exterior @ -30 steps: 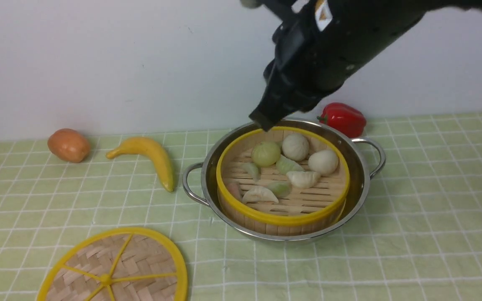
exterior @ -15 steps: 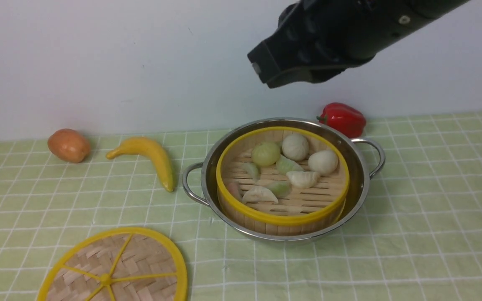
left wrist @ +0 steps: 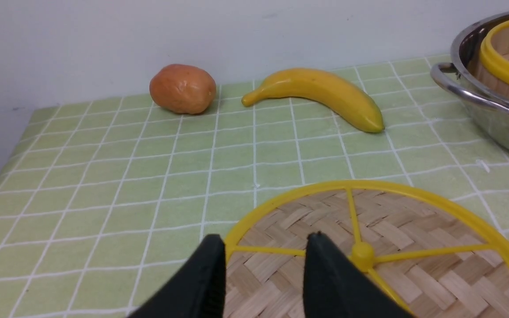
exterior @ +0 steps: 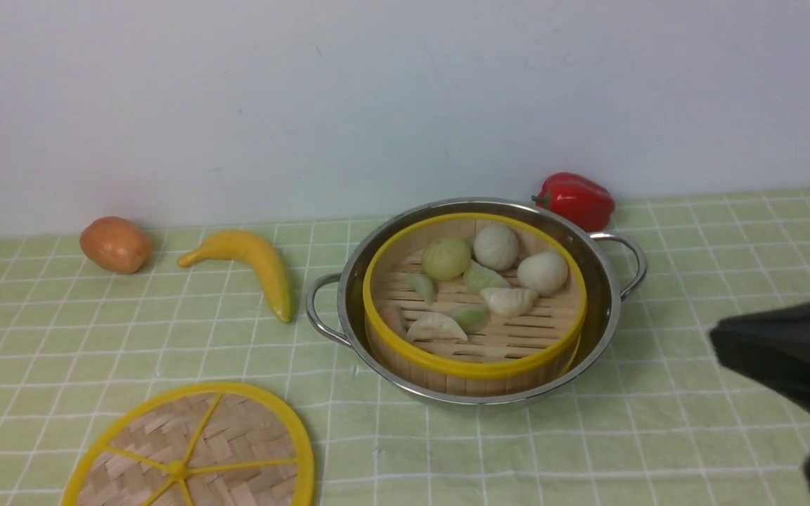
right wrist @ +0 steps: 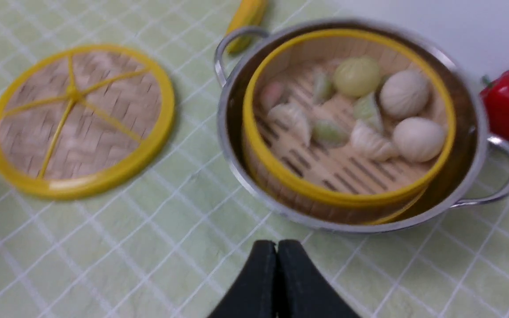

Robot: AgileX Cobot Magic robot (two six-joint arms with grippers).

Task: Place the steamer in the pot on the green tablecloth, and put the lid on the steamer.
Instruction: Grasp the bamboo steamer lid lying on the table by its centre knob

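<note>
Your right pincer (right wrist: 276, 245) is clamped shut on nothing, fingertips pressed together. Just ahead of it sits the wide, shiny stainless-steel pot (exterior: 598, 302) on the pale green tablecloth with the white grid (exterior: 658, 436). The round bamboo-slat steamer with the yellow rim (exterior: 475, 369) is down inside that pot, toy buns and dumplings on its slats, so I'd call the first half done.

Over to your left pincer (left wrist: 263, 238): its jaws are parted with nothing between them. It is poised over the near edge of the flat woven-bamboo lid with the yellow rim and spokes (left wrist: 413, 234), which lies flat on the cloth under and ahead of it. The tips don't touch the weave. The pot is further out from this pincer, toward your right arm's side.

That lid looks light, thin and stiff, so weight won't trouble you. Lying flat, though, it gives the jaws little to bite. The yellow rim looks smooth and may be slick. I'd go for the raised hub just ahead of the tips, or pinch a spoke. Squeeze gently, because the woven strips look brittle, and expect a rim grip to let it hang tilted
</note>
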